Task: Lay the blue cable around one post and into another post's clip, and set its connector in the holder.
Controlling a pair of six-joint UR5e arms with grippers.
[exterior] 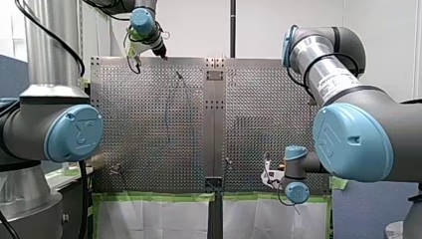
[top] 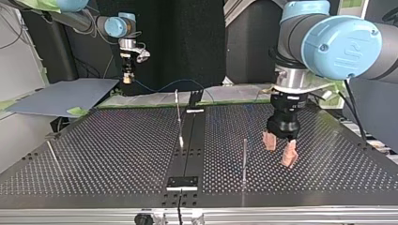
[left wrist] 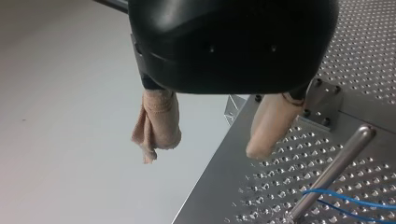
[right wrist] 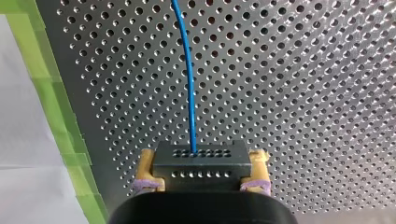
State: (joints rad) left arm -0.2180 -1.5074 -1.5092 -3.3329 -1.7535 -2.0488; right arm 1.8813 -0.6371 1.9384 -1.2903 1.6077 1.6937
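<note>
Beige pads on your left pincer stand apart with nothing between them, so it is open. In the front view it hovers at about eleven o'clock on the counter. Just beside it, the left wrist view shows a bare metal post.

Moving right, the blue cable is thin and limp. Two strands of it pass that post's foot, but you cannot tell from here whether they wrap it. The rest lies as a long, narrow loop on the perforated plate, left of the counter's middle seam. Its long axis runs from the far post back toward five o'clock, where your right pincer sits by the counter's near edge.

That pincer is clamped on the connector, a black rectangular block with two rows of small holes. Yellowish pads press on its two short sides. The cable leaves the block at the pincer's twelve o'clock, straight ahead.

From the right pincer, then, the post lies between ten and eleven o'clock, and your left arm is much the nearer to it. By my reading, the connector end is the right arm's to place.
</note>
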